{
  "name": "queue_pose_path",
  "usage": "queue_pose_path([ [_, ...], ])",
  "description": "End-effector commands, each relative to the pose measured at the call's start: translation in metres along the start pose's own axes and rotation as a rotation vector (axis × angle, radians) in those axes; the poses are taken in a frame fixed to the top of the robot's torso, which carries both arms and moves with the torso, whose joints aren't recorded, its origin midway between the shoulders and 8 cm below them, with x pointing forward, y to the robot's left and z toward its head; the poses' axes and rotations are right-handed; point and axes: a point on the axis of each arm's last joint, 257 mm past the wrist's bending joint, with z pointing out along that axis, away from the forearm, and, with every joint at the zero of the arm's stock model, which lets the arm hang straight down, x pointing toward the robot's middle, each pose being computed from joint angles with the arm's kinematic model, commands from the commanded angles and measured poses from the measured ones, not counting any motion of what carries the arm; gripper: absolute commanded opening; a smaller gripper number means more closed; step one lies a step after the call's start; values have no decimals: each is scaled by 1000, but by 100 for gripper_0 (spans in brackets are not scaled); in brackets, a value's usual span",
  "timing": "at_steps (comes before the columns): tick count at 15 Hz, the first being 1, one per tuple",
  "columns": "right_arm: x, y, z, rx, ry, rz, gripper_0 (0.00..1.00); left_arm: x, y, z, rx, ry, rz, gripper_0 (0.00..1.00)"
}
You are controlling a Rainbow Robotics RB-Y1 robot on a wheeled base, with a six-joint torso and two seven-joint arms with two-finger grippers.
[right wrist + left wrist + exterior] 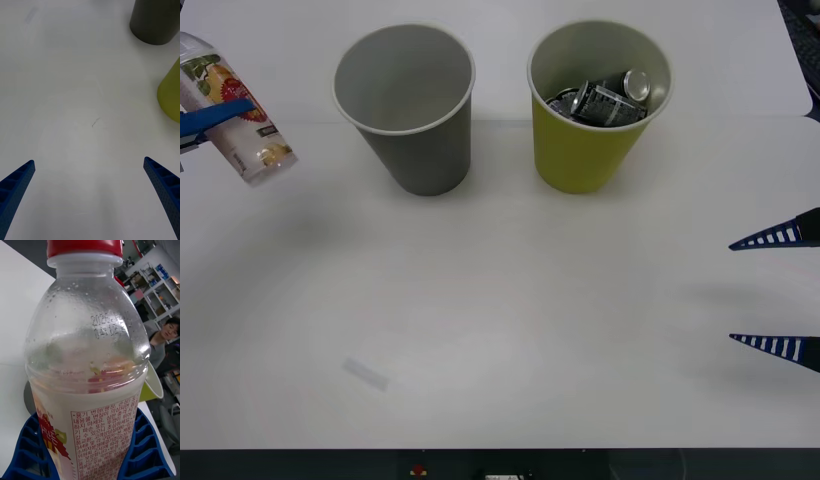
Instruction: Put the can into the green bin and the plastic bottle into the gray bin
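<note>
The left claw (200,125) is clenched around the plastic bottle (232,108), its blue fingers (30,450) hugging the labelled body on both sides, and it holds the bottle tilted above the worktop (500,330) at the far left, well apart from the gray bin (405,105). The can (605,98) lies inside the green bin (595,150), which stands just beside the gray one. The right claw (778,290) hangs released over the worktop's right side, fingers spread wide with nothing between them.
</note>
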Motion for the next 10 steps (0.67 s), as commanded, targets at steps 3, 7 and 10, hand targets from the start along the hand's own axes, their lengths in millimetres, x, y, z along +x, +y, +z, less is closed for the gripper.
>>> queue_pose_path([
  [3, 0, 0, 0, 0, 0, 0, 100, 10, -15, -46, 21, 216, 212, 0],
  [7, 0, 0, 0, 0, 0, 0, 100, 13, -20, -73, -35, 362, 323, 0],
  [10, 0, 0, 0, 0, 0, 0, 100, 13, -36, -64, -44, 442, 327, 0],
])
